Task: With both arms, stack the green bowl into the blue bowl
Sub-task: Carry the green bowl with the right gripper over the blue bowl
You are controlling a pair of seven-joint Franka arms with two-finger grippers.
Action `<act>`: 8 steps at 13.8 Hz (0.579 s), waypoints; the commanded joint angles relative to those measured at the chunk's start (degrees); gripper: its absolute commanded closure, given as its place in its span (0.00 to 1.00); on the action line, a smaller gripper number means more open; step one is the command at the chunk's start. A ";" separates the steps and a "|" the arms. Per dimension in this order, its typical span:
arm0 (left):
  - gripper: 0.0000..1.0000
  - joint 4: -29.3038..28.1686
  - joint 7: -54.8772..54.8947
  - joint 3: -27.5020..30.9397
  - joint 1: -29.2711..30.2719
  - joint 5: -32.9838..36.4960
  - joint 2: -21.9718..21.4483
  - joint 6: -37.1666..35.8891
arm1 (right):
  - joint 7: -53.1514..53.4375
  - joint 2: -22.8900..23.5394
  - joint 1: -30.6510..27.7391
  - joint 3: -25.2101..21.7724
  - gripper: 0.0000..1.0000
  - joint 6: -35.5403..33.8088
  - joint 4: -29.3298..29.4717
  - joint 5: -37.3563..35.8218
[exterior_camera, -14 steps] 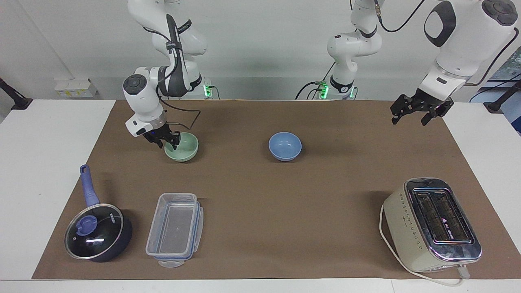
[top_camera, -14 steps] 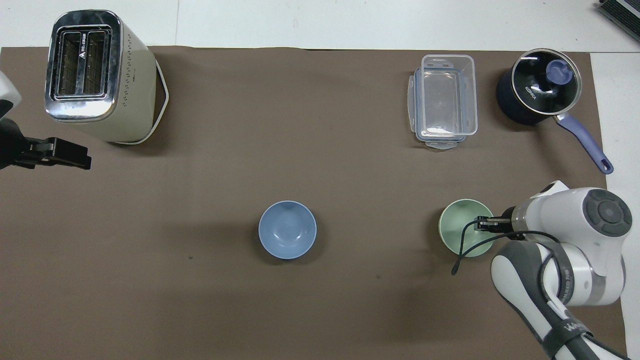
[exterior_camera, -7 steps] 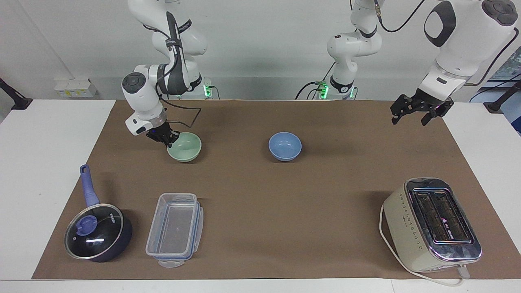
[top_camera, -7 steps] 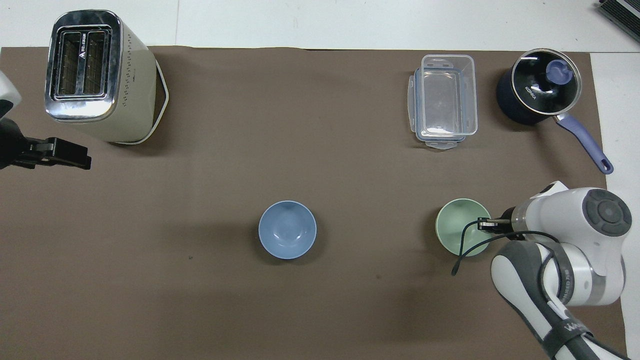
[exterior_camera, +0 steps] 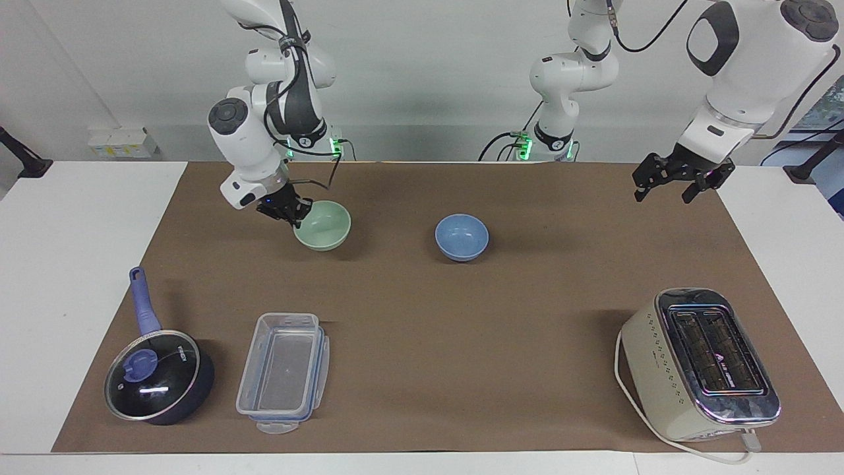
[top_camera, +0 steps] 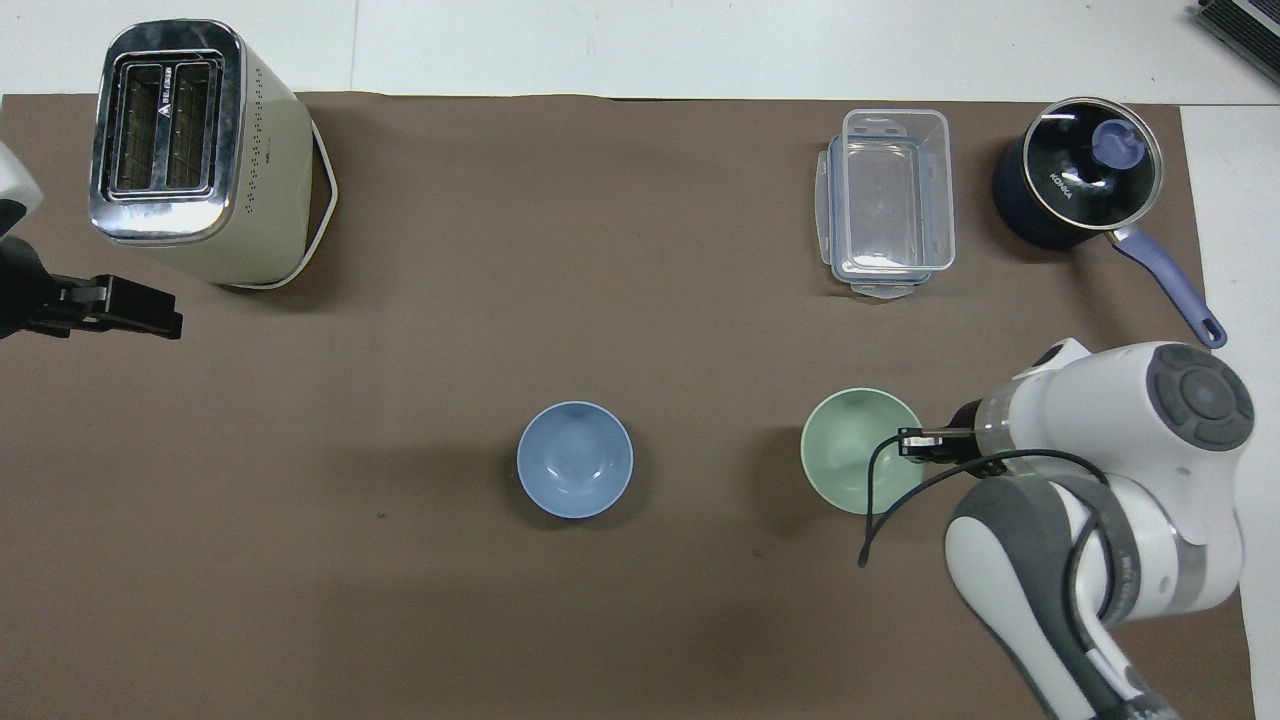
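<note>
I have lifted the small pale mint-green bowl toward the periwinkle-blue bowl, my right fingers clamped on its rim; my left fingers wait spread.

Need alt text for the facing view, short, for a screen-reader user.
The right gripper is shut on the rim of the green bowl, holding it lifted above the brown mat, beside the blue bowl at mid-table. The left gripper waits open in the air at its end, and a toaster, clear container and lidded saucepan sit farthest from the robots.

Right end effector is clamped tight, wrist tilted toward four o'clock; left end effector hangs spread wide, waiting.
</note>
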 commanded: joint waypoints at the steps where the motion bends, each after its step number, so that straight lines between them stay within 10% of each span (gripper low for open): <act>1: 0.00 0.70 0.28 -0.32 0.37 1.09 -0.19 -1.30 | 9.49 0.70 8.34 0.18 1.00 0.12 3.42 1.07; 8: 0.00 0.70 0.28 -0.32 0.37 1.09 -0.19 -1.30 | 23.05 7.29 23.30 0.18 1.00 6.27 9.23 2.21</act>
